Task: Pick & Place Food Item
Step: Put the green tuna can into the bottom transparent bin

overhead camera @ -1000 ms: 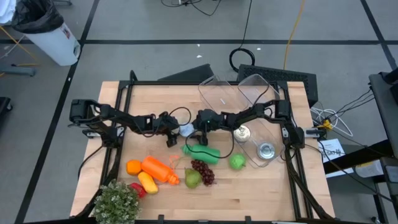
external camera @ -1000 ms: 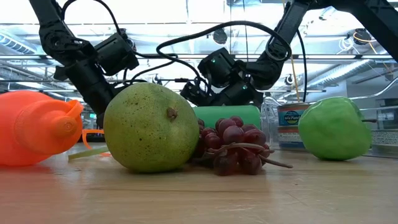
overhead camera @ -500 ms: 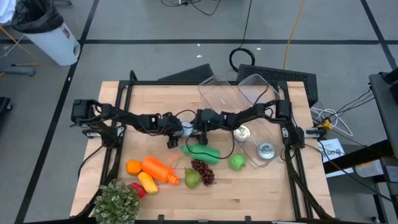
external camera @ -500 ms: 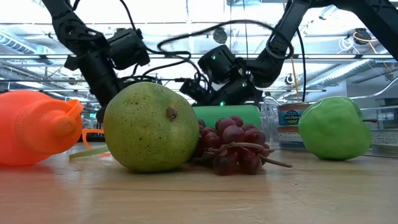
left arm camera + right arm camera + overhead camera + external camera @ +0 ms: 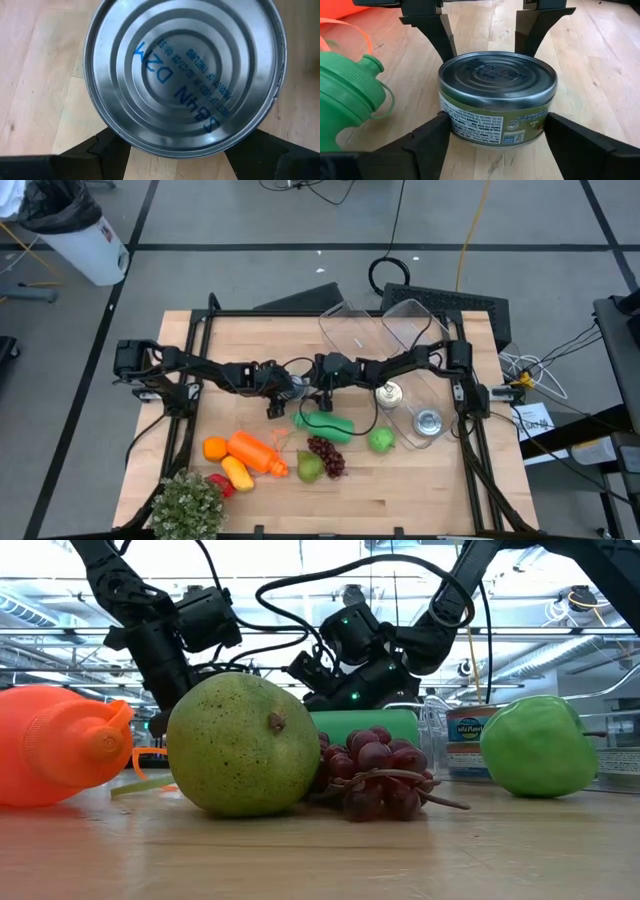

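A tin can [image 5: 497,102] with a green label stands upright at the table's centre [image 5: 297,387], its stamped silver top [image 5: 182,70] up. My left gripper [image 5: 180,150] comes at it from the table's left and my right gripper [image 5: 497,137] from the right. Both are shut on it. In the low view the pear [image 5: 243,745] hides the can. Whether the can's bottom is on the wood does not show. My left gripper pinches the can's round wall between its two fingers [image 5: 436,35], on the side away from my right gripper. It slants steeply down from the table's left. The can sits upright, top face up. My right gripper pinches the can's labelled wall [image 5: 451,122] between its two fingers [image 5: 427,142], low on the side toward its own wrist. The fingers come almost level from the table's right, slanting slightly down.
Near the front lie a green bottle [image 5: 325,425], green apple [image 5: 380,441], grapes [image 5: 327,455], pear [image 5: 309,468], orange bottle [image 5: 255,452], an orange [image 5: 214,448] and a plant [image 5: 187,505]. Clear containers [image 5: 385,330] and two more cans sit at the back right.
My left gripper has risen a little and tipped, still on the can. The can has stayed between the two grippers at the table's centre.
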